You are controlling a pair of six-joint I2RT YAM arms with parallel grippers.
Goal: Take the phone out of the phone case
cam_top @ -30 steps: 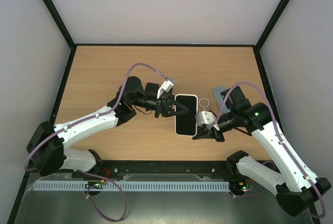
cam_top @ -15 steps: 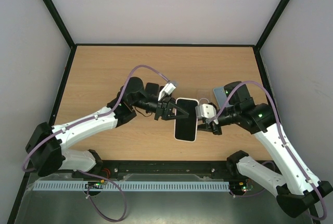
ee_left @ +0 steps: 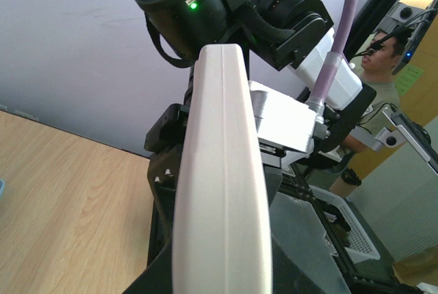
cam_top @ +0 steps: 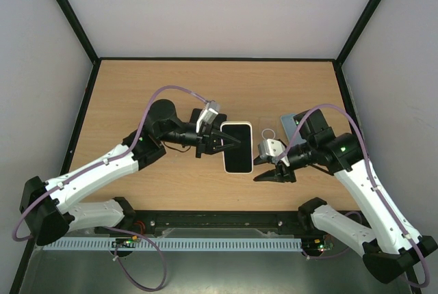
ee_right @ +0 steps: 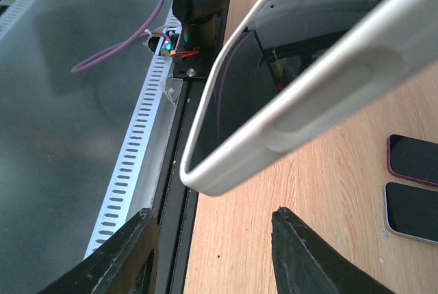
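Setting: a pale-walled booth with a wooden tabletop (cam_top: 137, 96); both arm bases sit at its near edge.
Left hand (cam_top: 226, 143): closed narrow on the left long side of the phone case (cam_top: 237, 125), carrying it clear of the tabletop and tilted.
Phone case: white, held up near the middle of the tabletop between the two arms. The left wrist camera sees it edge-on.
Phone (cam_top: 237, 149): its dark screen sits inside the white rim, so it is seated in the case and not yet out.
Right hand (cam_top: 264, 169): its fingers (ee_right: 301, 249) are spread with nothing between them. It is just beside the case's lower right side and not touching it.
Farther out: a pink-rimmed phone (ee_right: 414, 158) and a white-rimmed phone (ee_right: 412, 212) lie flat on the tabletop, well apart from the held one.
Step in hand: as I judge it, the case is being presented. The left hand steadies it while the right hand is free to take a hold.
Next move calls for: the right hand closing on a corner or the lip of the case alone, then peeling it off the phone's edge. The left grip must hold firm without pinning phone and case together. The rim looks thin and smooth, so a slip is likely.
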